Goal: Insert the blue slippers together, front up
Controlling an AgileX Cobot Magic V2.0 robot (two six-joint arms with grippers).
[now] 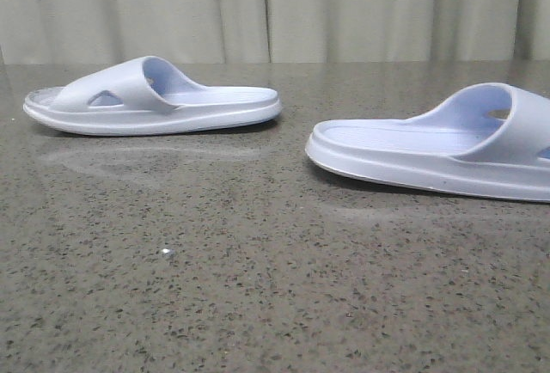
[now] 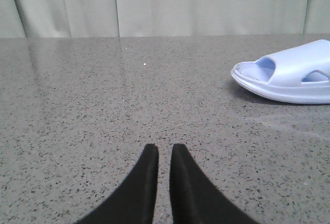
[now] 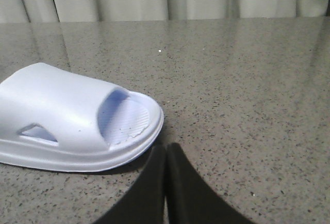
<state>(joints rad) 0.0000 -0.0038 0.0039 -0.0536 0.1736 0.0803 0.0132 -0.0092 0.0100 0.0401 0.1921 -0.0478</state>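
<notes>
Two pale lavender-blue slippers lie sole down and apart on the dark speckled table (image 1: 258, 287). The left slipper (image 1: 150, 98) is at the back left. The right slipper (image 1: 438, 145) is at mid right, partly cut off by the frame edge. Neither gripper shows in the front view. In the left wrist view my left gripper (image 2: 164, 147) is empty, its black fingers nearly together, and one slipper (image 2: 289, 77) lies well ahead to one side. In the right wrist view my right gripper (image 3: 166, 146) is shut and empty, its tips just beside a slipper's rim (image 3: 67, 126).
A pale curtain (image 1: 275, 8) hangs behind the table's far edge. Bare table surface separates the two slippers and runs in front of them. A small white speck (image 1: 166, 253) lies on the table near the front.
</notes>
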